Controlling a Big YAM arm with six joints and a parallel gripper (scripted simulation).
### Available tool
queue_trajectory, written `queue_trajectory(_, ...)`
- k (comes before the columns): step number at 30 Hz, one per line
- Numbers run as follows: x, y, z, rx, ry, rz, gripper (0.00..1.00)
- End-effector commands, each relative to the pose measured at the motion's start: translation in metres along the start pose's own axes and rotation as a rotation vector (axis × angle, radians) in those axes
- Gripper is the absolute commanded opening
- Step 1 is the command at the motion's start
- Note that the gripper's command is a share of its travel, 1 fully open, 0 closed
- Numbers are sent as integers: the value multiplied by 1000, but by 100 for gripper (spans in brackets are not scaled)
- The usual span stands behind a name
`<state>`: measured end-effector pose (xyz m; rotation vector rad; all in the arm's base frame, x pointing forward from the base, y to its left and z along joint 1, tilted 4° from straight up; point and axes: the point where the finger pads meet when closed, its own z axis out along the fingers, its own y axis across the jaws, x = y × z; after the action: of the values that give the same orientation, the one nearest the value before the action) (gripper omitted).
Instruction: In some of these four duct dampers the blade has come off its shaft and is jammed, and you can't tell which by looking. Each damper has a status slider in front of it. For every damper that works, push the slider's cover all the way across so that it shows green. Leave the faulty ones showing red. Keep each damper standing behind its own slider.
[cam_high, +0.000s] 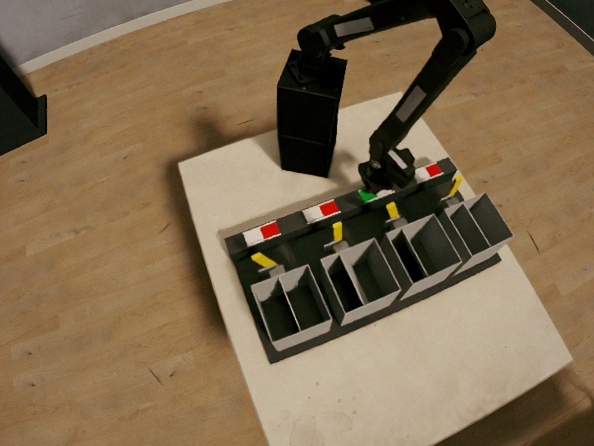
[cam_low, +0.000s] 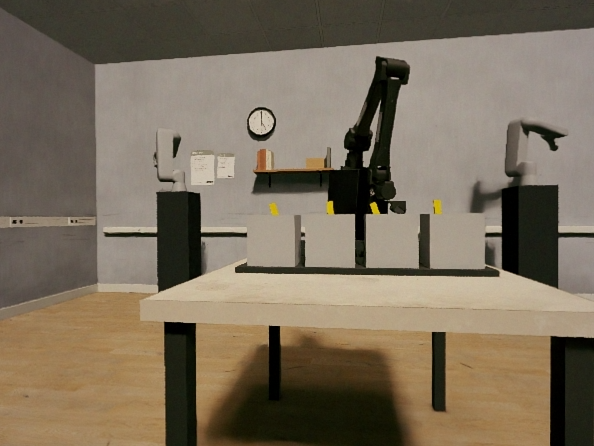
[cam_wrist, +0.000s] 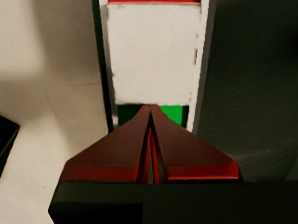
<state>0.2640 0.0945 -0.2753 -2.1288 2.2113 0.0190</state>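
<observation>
My gripper (cam_high: 371, 190) (cam_wrist: 150, 112) is shut and empty. Its tips are low over the third slider from the left, at the near edge of its white cover (cam_wrist: 152, 55). Green (cam_high: 367, 195) (cam_wrist: 173, 114) shows on the tips' side, with a strip of red (cam_wrist: 154, 1) beyond the cover. The first slider (cam_high: 270, 230), second slider (cam_high: 329, 208) and fourth slider (cam_high: 433, 170) show red, covers at their left. Behind the sliders stand four grey dampers, the first (cam_high: 302, 337) (cam_low: 272, 242), second (cam_high: 371, 305) (cam_low: 330, 242), third (cam_high: 432, 280) (cam_low: 392, 242) and fourth (cam_low: 456, 242).
Yellow levers stand up between sliders and dampers: first (cam_high: 263, 260), second (cam_high: 337, 231), third (cam_high: 392, 210) and fourth (cam_high: 455, 186). The third is close to my gripper. The black arm pedestal (cam_high: 306, 120) stands at the back. Everything task-related sits on the pale table (cam_high: 400, 365).
</observation>
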Motion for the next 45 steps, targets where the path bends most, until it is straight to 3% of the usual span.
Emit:
queue_trajectory(1,-10,-10,-5,20,-12,-5,0)
queue_trajectory(45,-15,-10,-6,21,-12,-8,0)
